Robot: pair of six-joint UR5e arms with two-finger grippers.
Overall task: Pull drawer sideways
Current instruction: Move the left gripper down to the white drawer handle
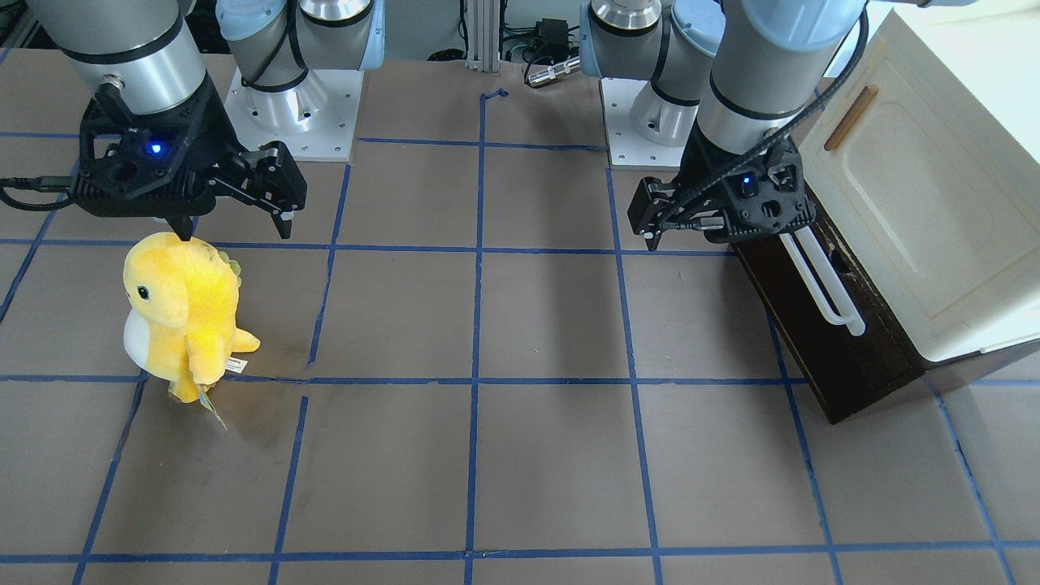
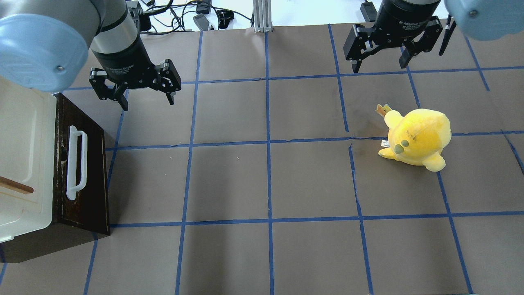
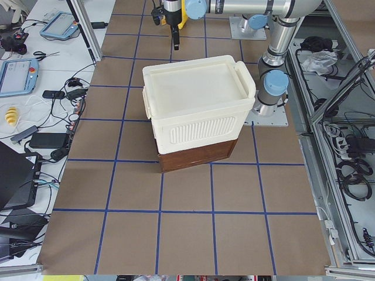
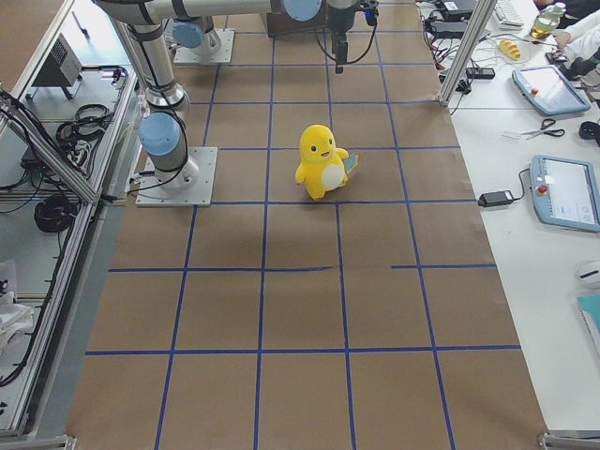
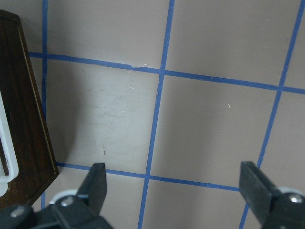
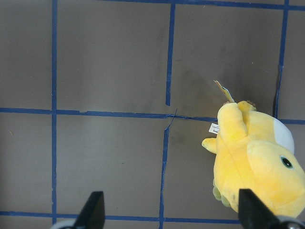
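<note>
The left arm hangs over the counter's left end, close to the edge by the robot's bases, wrist pointing down. The left gripper has its jaws spread wide above the surface. The right arm hangs likewise at the right end, and the right gripper is also spread wide.

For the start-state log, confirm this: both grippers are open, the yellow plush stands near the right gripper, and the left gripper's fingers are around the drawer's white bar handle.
The left gripper is not around the white bar handle: it hangs over bare table beside the drawer, as the overhead exterior view shows. Both grippers are open, and the yellow plush stands near the right gripper.
</note>
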